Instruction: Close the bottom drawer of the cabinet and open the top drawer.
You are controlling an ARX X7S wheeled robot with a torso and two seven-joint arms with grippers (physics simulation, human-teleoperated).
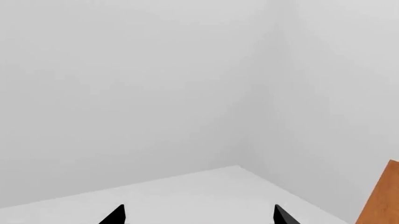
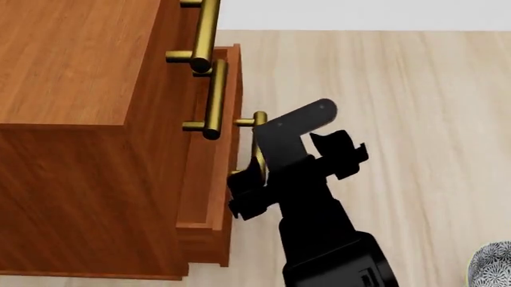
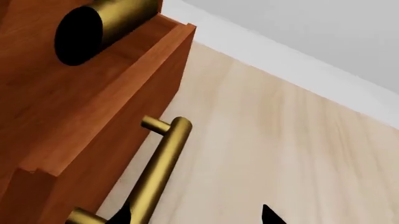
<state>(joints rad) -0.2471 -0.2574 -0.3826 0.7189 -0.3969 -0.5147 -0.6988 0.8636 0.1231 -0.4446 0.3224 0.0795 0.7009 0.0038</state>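
- Right gripper [image 2: 254, 179] sits at the bottom drawer [image 2: 214, 197]'s brass handle [image 3: 159, 172], jaws spread around it, ungrasped, probably to push it shut.
- Left gripper [image 1: 198, 215] idles open.

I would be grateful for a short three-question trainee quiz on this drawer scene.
1. True or false: the bottom drawer is flush with the cabinet.
2. Which gripper is at the bottom drawer's brass handle? A) left gripper B) right gripper
3. Fill in: the left wrist view shows mostly a white ____.

Key: 1. False: it juts out past the two drawers above. 2. B: one finger lies against the bar, though no grasp shows. 3. Wall.
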